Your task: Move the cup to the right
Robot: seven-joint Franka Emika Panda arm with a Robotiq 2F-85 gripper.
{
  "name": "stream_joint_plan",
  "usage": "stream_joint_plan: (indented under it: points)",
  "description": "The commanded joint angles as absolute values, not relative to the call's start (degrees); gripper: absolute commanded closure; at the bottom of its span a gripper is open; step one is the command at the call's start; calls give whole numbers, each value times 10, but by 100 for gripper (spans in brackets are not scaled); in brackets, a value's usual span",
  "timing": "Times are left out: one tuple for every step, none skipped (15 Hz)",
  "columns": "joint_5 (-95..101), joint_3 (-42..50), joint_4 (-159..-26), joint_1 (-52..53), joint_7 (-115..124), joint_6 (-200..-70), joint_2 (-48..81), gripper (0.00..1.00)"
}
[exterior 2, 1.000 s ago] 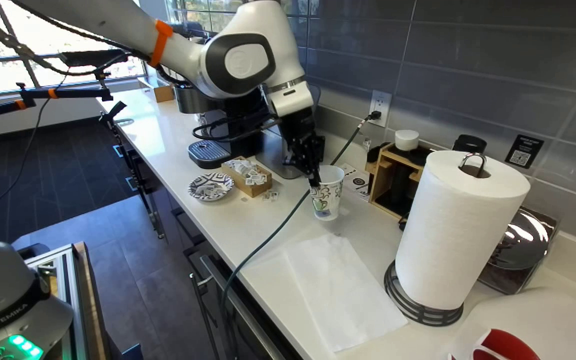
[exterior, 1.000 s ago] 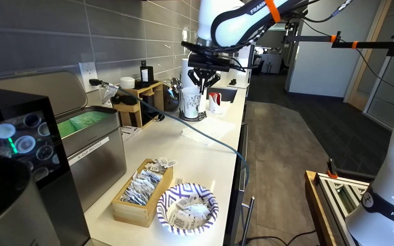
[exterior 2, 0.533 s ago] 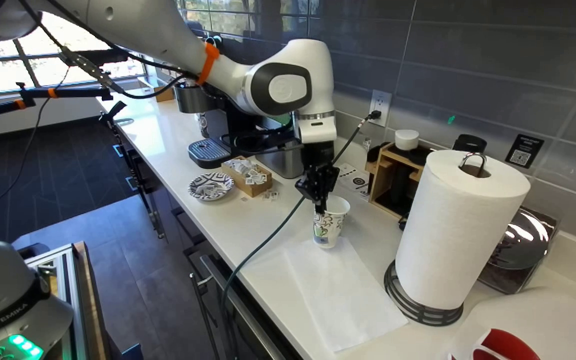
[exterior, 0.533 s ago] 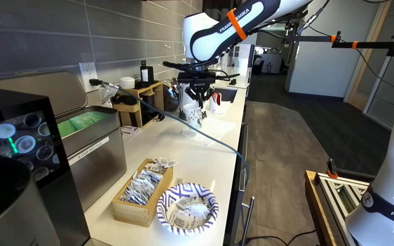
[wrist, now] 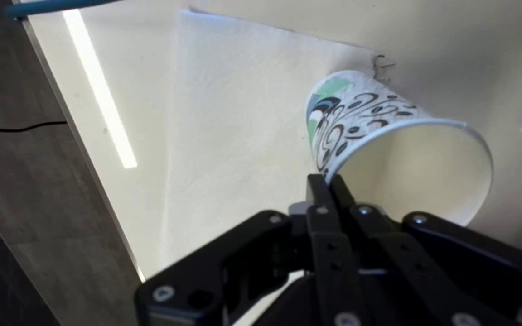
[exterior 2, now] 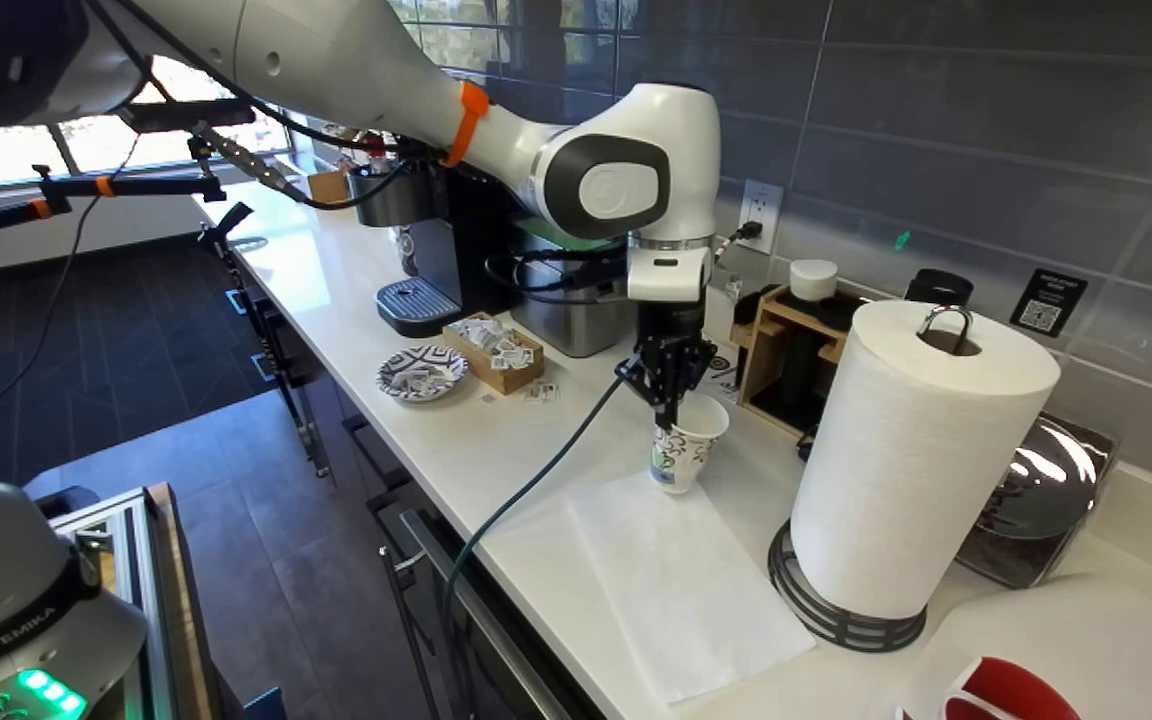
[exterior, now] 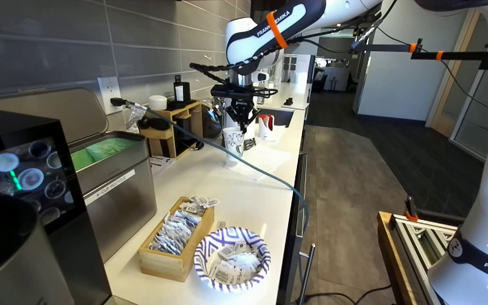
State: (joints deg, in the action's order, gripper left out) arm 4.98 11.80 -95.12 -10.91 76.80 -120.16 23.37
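Tool (wrist: 327, 180), lower centre of the wrist view: clamped together on the rim of the cup (exterior 2: 689, 445), which leans. In an exterior view the cup sits a little right of and below centre, its base over the upper end of the sheet (exterior 2: 691, 585); contact there cannot be told. Change: in the same view, the cup stands lower and farther right than one second ago, as if being brought down toward the bench (exterior: 193, 178). If right is read in that frame, this suggests a carry well begun, with release outstanding. Differences: the wrist view alone resolves the pinch and looks deep into the cup, where no contents show. The roll (exterior 2: 921, 460), farther right in an exterior view and apart from the cup, may limit travel; the wrist view omits it. The cord (exterior: 265, 172) crosses before the cup's lower wall in an exterior view.
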Motion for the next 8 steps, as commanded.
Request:
stream_joint_plan:
  points:
    - [40, 131, -935, -93, 812, -1220, 251, 99]
    - [51, 134, -942, -86, 827, -1241, 248, 99]
    - [56, 137, -945, -80, 841, -1259, 246, 99]
    - [61, 139, -946, -74, 854, -1277, 245, 99]
    - [69, 141, -946, -68, 866, -1293, 245, 99]
    - [77, 144, -946, -61, 875, -1306, 247, 99]
    - [88, 148, -947, -54, 883, -1316, 249, 99]
    - [100, 151, -948, -48, 890, -1324, 250, 99]
